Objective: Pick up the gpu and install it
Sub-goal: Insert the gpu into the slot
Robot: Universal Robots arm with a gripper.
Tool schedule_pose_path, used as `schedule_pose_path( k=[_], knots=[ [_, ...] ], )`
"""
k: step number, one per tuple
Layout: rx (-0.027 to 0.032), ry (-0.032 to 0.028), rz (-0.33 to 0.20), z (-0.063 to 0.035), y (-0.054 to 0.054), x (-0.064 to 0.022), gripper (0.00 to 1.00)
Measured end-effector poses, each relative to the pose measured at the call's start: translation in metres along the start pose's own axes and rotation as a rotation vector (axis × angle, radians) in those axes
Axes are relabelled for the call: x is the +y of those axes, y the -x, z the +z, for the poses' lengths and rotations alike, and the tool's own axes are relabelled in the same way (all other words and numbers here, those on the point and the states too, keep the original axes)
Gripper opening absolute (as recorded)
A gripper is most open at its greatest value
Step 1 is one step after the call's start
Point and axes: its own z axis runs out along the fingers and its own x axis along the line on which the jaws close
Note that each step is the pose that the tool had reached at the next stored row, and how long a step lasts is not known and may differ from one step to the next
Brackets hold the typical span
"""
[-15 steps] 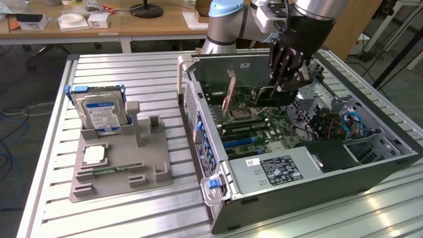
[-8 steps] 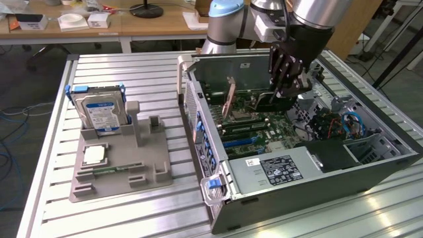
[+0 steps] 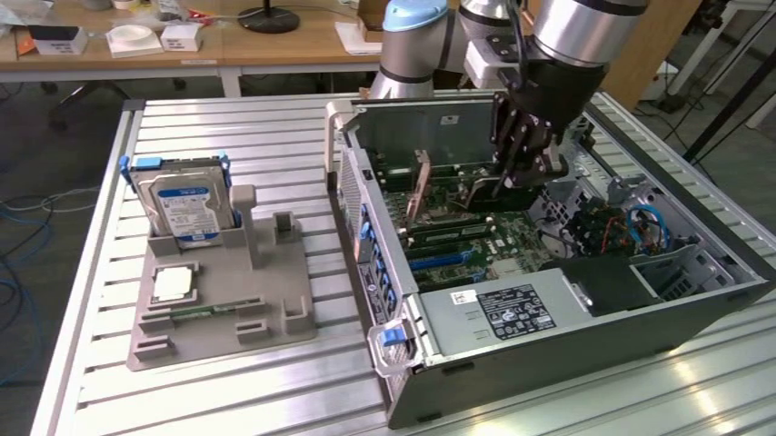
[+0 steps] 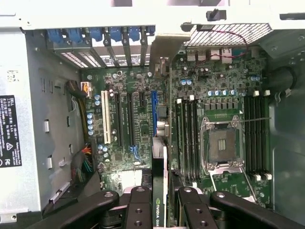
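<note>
The thin black gpu card (image 4: 158,200) is standing edge-on inside the open dark grey computer case (image 3: 546,363), close over the green motherboard (image 4: 138,143) and its long slots. The black two-finger gripper (image 3: 515,177) is clamping it, half closed, one finger on each face. Beside the case, a grey moulded tray (image 3: 218,336) is holding an upright silver hard drive (image 3: 188,213), a square silver processor (image 3: 174,283) and a flat green memory stick (image 3: 200,312).

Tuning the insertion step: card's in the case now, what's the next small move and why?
Probably ease straight down a little. The gripper holds the gpu edge-on over the motherboard, roughly in line with the blue slot; whether its connector has met the slot can't be told.
</note>
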Motion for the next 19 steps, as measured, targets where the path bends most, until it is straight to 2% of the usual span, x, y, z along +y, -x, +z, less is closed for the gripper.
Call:
schedule_pose_path(
  k=[10,16,19],
  knots=[
    [0.0,-0.0002,0.003,0.0171,-0.006,-0.0003,0.26],
    [0.0,-0.0002,0.003,0.0187,-0.006,-0.0003,0.26],
    [0.0014,0.0018,-0.028,0.0215,-0.005,-0.0002,0.26]
  ],
)
